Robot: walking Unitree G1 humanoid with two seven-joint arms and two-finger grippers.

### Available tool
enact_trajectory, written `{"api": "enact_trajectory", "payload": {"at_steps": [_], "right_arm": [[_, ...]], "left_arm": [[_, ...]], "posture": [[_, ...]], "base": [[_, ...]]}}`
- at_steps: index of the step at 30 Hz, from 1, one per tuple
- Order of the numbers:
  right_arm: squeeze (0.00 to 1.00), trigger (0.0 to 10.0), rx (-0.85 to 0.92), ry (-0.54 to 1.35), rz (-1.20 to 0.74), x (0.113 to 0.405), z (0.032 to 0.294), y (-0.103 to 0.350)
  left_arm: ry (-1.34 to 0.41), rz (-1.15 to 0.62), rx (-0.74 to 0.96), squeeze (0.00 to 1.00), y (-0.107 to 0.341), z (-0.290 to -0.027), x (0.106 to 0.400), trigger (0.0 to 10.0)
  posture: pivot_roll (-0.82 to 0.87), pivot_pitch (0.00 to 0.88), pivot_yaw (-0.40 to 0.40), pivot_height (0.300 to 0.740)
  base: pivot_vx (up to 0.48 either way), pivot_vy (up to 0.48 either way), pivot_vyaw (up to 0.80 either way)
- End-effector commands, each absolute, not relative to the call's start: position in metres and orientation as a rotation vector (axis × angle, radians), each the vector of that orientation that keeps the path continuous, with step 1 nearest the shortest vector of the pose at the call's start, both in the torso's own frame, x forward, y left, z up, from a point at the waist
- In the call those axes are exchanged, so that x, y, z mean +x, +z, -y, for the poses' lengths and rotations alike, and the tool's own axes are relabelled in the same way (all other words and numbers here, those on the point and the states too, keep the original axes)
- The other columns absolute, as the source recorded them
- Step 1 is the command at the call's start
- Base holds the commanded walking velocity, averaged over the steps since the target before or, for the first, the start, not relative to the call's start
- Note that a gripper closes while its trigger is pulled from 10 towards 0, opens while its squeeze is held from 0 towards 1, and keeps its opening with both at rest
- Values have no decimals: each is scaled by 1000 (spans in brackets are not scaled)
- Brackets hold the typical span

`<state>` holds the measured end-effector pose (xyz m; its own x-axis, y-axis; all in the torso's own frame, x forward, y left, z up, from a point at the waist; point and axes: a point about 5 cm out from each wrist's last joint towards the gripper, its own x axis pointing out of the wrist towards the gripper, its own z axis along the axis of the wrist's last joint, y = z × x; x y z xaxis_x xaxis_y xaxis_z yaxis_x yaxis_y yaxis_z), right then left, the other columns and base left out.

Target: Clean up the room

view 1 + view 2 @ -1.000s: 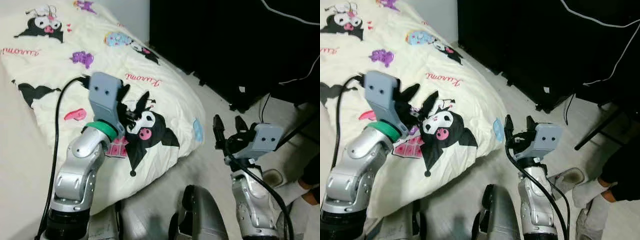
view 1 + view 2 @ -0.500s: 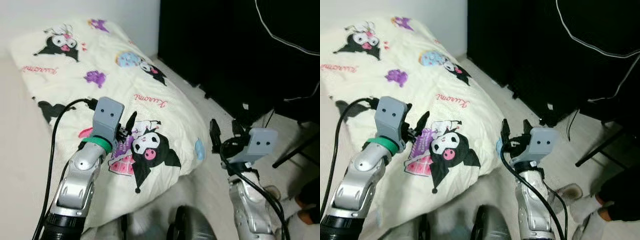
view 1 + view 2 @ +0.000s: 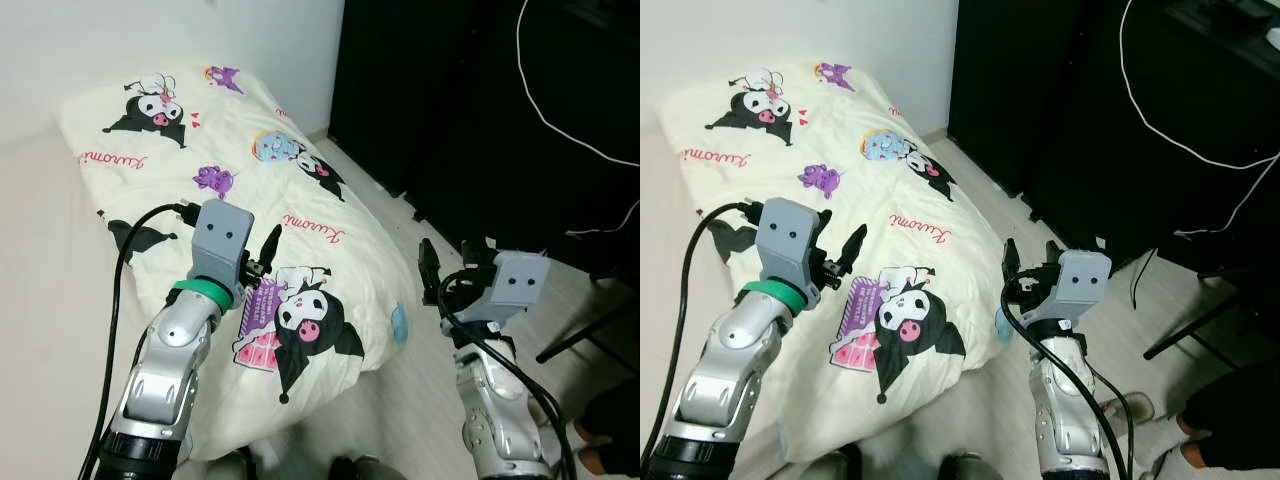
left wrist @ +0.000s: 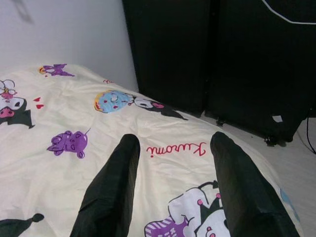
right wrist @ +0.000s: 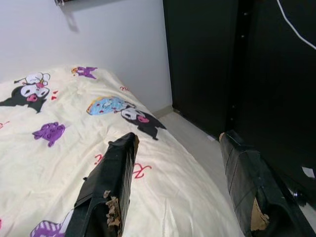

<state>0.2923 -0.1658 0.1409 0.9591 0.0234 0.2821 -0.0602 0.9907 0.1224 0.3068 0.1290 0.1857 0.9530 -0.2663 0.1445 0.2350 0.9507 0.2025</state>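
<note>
Left eye view: quilt point(image 3: 230, 200) lies spread on the bed beside black cabinet point(image 3: 480, 110). Left gripper point(image 3: 262, 255) hovers over the print, fingers wide, likely lining up a pinch. Right gripper point(image 3: 452, 272) waits wide and empty above bare floor point(image 3: 420, 350).

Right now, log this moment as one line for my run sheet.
left tool: open, raised over cream cartoon-print duvet | right tool: open, empty, past the duvet's edge above floor | black cabinet ahead
</note>
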Motion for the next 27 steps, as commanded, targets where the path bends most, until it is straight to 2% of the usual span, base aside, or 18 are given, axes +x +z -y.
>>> {"api": "enact_trajectory", "payload": {"at_steps": [1,19,27], "right_arm": [[0,10000,141,21,236,289,170,129],[0,10000,156,20,222,289,168,127],[0,10000,159,19,227,292,167,128]], "left_arm": [[-265,147,185,0,179,-127,305,10000],[-259,164,200,0,181,-126,305,10000],[-253,169,206,0,181,-127,307,10000]], "posture": [[29,114,-4,737],[33,116,-3,737],[34,88,2,737]], "base": [[0,0,0],[-271,0,0],[-324,0,0]]}}
